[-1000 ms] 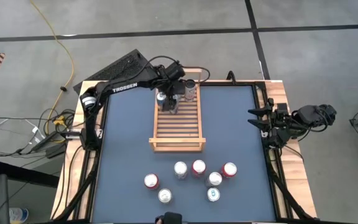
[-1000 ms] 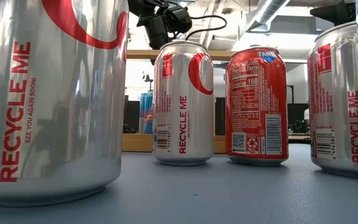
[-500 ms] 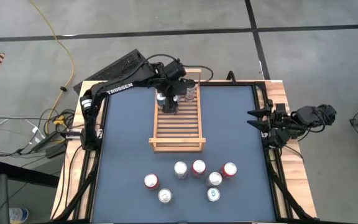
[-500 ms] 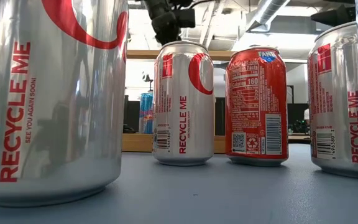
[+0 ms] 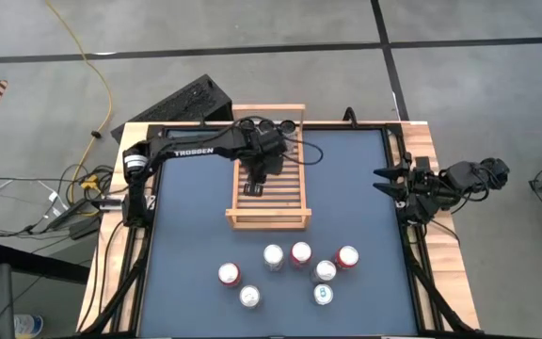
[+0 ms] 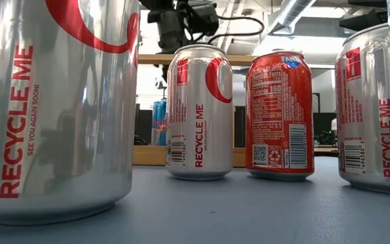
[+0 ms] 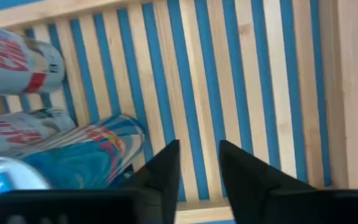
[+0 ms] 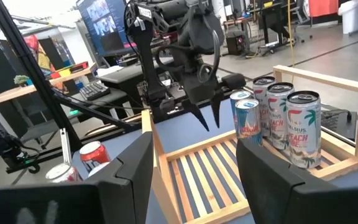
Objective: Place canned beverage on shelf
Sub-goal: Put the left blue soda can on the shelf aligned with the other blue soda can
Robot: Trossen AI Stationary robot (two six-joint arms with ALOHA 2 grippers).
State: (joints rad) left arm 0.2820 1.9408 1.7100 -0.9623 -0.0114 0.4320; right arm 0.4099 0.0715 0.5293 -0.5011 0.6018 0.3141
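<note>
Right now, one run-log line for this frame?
left gripper: open, empty, over shelf | blue can: on shelf, released | right gripper: idle at table edge | seven cans waiting

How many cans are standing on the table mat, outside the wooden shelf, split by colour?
red cans: 3
silver cans: 4
total: 7
</note>
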